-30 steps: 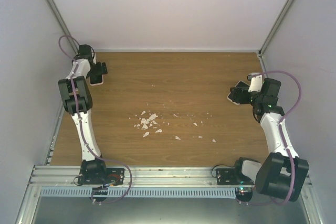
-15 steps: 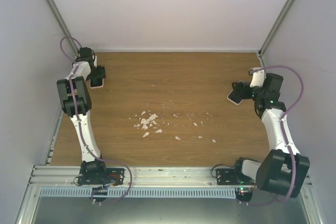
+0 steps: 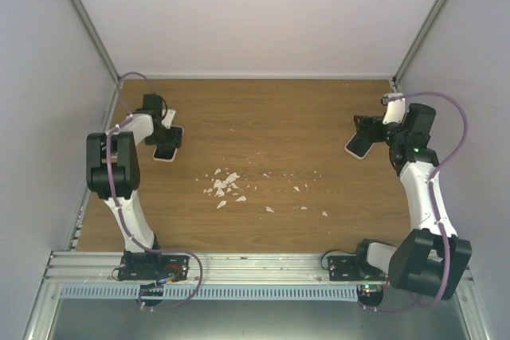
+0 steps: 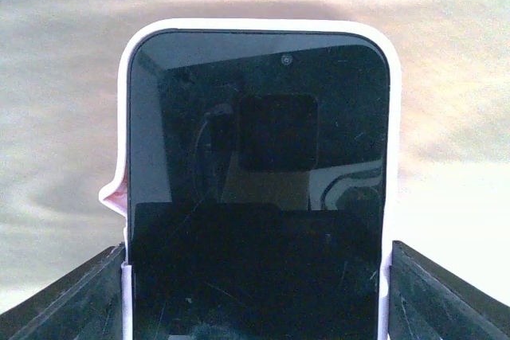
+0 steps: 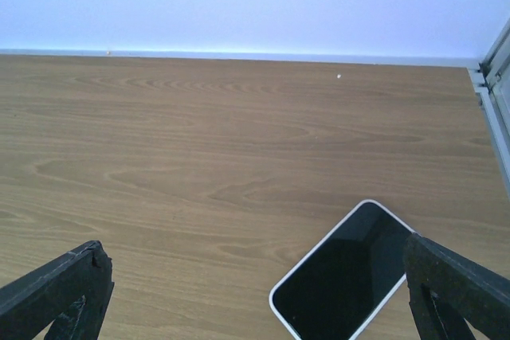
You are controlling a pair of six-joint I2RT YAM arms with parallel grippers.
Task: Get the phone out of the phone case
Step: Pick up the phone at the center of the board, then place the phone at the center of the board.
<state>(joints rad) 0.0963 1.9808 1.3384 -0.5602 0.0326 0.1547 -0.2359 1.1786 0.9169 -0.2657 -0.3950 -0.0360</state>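
A phone [image 4: 259, 173] with a dark screen sits in a white case [image 4: 124, 117]. My left gripper [image 4: 255, 276] is shut on it, and its black fingers [image 4: 72, 300] press the case's two long sides. From above, this cased phone [image 3: 167, 150] lies at the table's left, under the left gripper [image 3: 162, 134]. A second dark-screened phone in a white case [image 5: 343, 280] lies flat at the right. My right gripper [image 5: 253, 252] stands wide open above the wood, its right finger over that phone's edge. The top view shows this phone [image 3: 358, 144] just left of the right gripper [image 3: 370, 128].
White crumbs [image 3: 224, 184] are scattered over the middle of the wooden table [image 3: 271, 117]. White walls close the back and both sides. A metal frame post [image 5: 496, 77] stands at the far right corner, and a metal rail [image 3: 255, 264] runs along the near edge.
My left gripper narrowed onto the cased phone and moved it from the far left corner rightward and nearer. The right arm drew back slightly, its jaws still wide.
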